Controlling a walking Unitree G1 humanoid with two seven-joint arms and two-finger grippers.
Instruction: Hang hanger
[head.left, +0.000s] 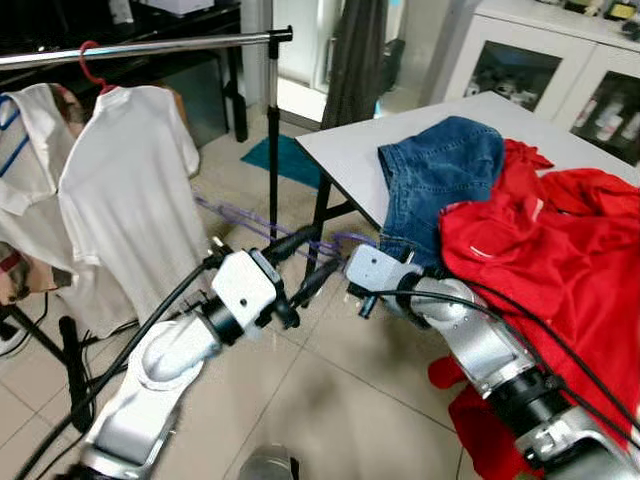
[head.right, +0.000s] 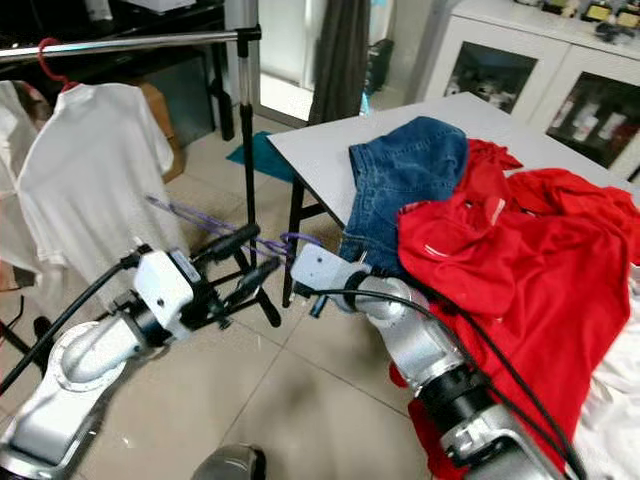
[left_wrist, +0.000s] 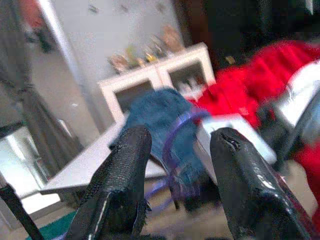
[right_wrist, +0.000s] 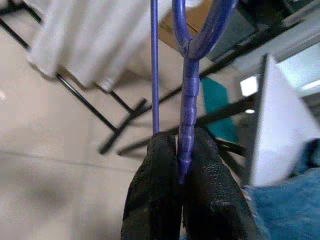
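Tiled floor (head.left: 340, 400), white cabinets at the back, a white bench (head.left: 360, 150) carrying a blue denim garment (head.left: 435, 175) and a heap of red clothes (head.left: 545, 250) that is spilling over the edge. The purple hanger (right_wrist: 187, 75) is sitting in the air between the two arms, low in front of the bench and just off its corner; its thin wire body is stretching out toward the clothes rack (head.left: 150, 45). The right hand (right_wrist: 179, 165) is clamping the hanger's neck, fingers pressed tight on the ribbed stem just below the hook, seen clearly in the right wrist view. The left hand (head.left: 300, 265) is pointing its long black fingers (left_wrist: 125, 190) at the hanger, spread apart and gripping nothing; in the left wrist view the purple hook (left_wrist: 177, 135) is showing in the gap between them, blurred, so contact cannot be told. On the rack's metal bar a white polo shirt (head.left: 125, 190) is hanging from a red hanger (head.left: 92, 62), with a second white garment (head.left: 25, 150) beside it. The rack's black upright (head.left: 272, 140) is standing between the shirts and the bench.
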